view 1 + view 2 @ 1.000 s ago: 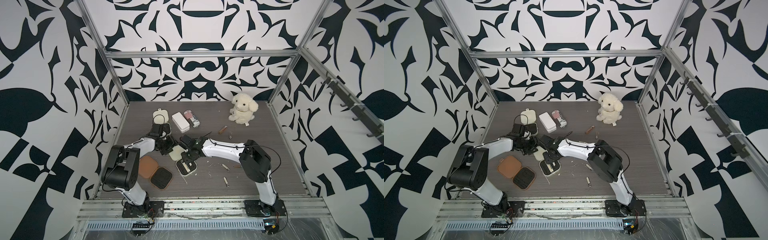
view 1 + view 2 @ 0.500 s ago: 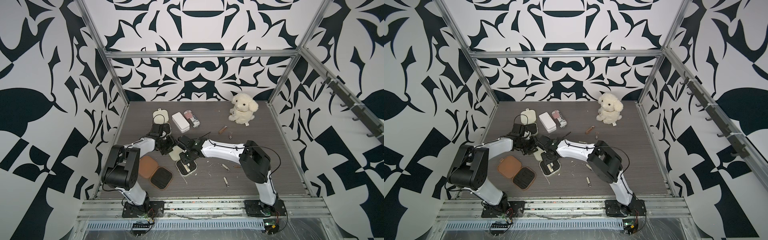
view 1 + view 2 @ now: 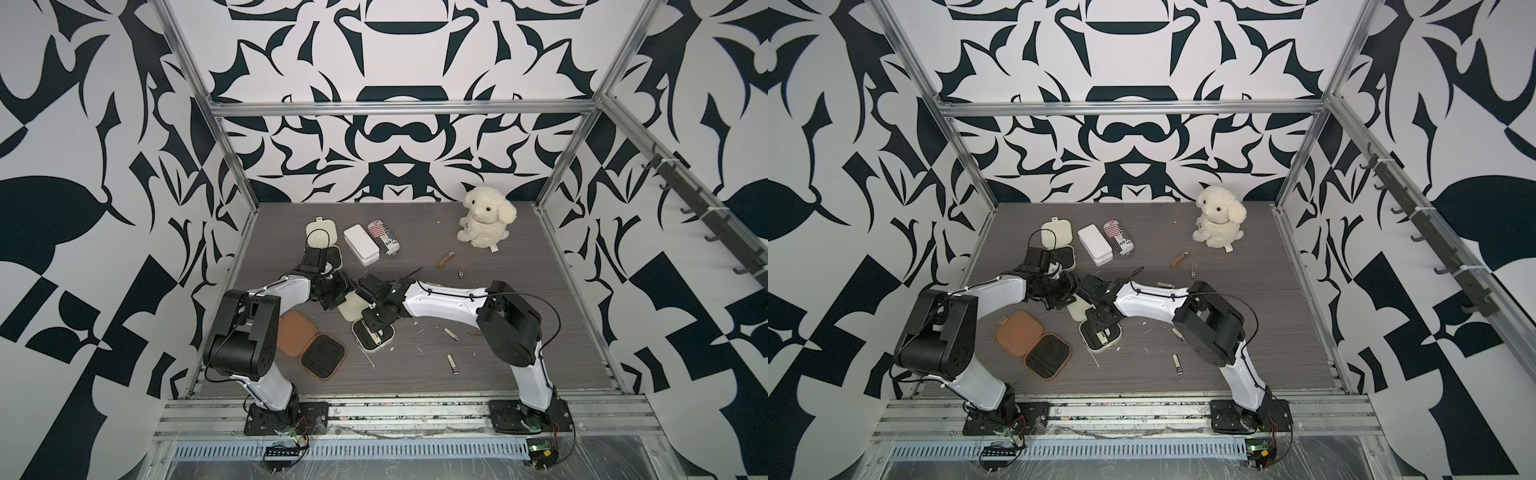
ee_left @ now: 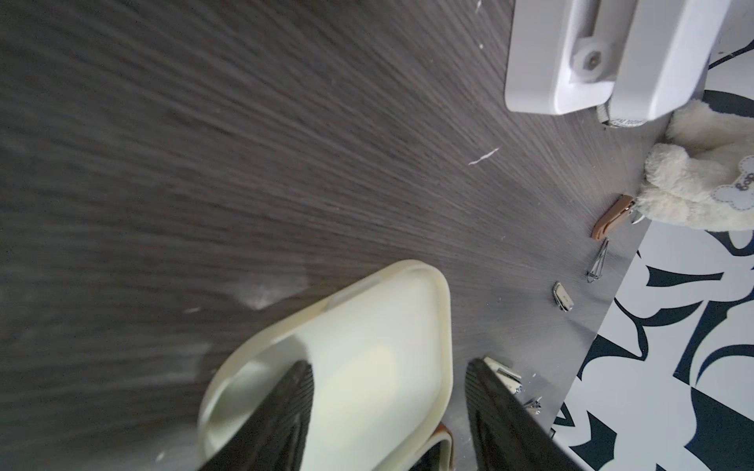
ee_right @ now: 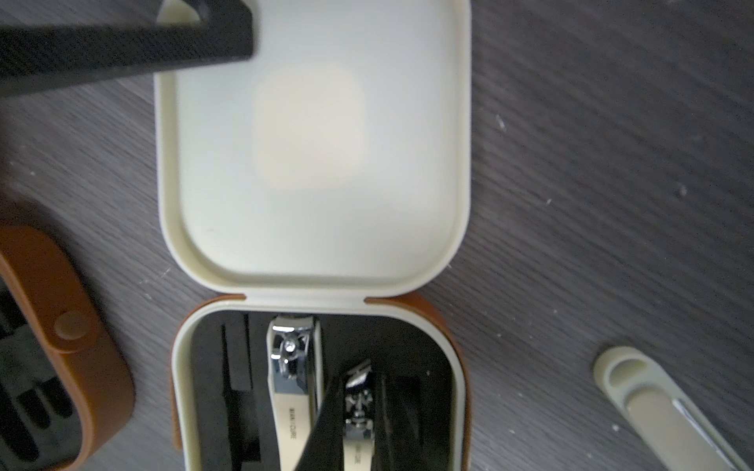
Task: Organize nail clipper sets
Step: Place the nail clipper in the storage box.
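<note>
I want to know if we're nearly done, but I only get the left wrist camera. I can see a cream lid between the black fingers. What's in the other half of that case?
Observer: Its black tray holds one silver clipper, lying in a slot.
Operator: What's the other arm doing?
Observer: The right gripper is shut on a second clipper, inside the tray beside the first.
Operator: Any more cases?
Observer: A brown case lies open beside the cream case being filled, with no metal showing in its slots.
</note>
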